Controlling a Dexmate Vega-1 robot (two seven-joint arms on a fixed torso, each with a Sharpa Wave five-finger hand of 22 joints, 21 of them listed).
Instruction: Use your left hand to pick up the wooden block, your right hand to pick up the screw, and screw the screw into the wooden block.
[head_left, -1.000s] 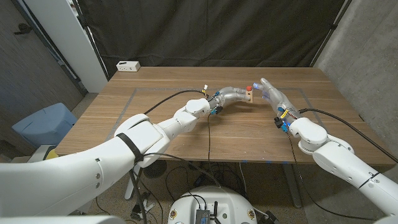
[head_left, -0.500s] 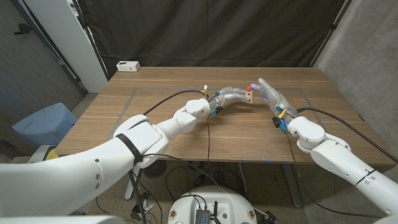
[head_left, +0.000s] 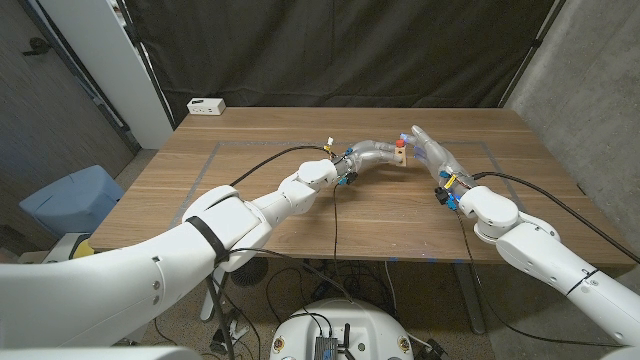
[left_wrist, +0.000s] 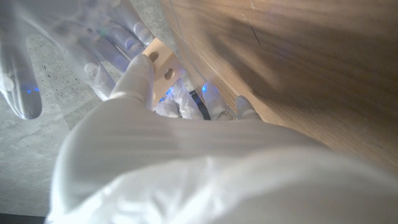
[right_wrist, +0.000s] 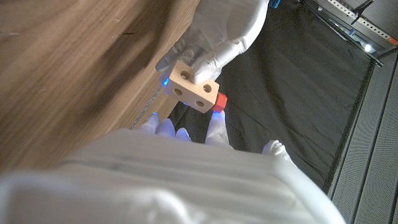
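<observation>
Left hand (head_left: 375, 153) holds the wooden block (right_wrist: 194, 86) up off the tabletop (head_left: 280, 190), thumb and fingers pinching two opposite sides, so the face w/ holes is bare toward the right hand. Right hand (head_left: 430, 148) sits just beside the block, fingertips (right_wrist: 165, 127) reaching at it; it's open, not pinching the screw, at most touching it. Screw (right_wrist: 218, 101) w/ red head sits at the block's far end from the left palm, seems already seated in or against the block; thread not visible. Handling, as a guess: block is light, stiff, smooth-sided and could twist in the grip when torque comes on, so hold it across two flat opposite faces, well clear of the holes. Screw is small, hard, light and easy to drop; take it by the red head, thumb vs. a finger, keep it in line w/ the hole and turn in short bites. Beyond both hands: a white box (head_left: 206, 105) at the tabletop's far corner, well apart.
</observation>
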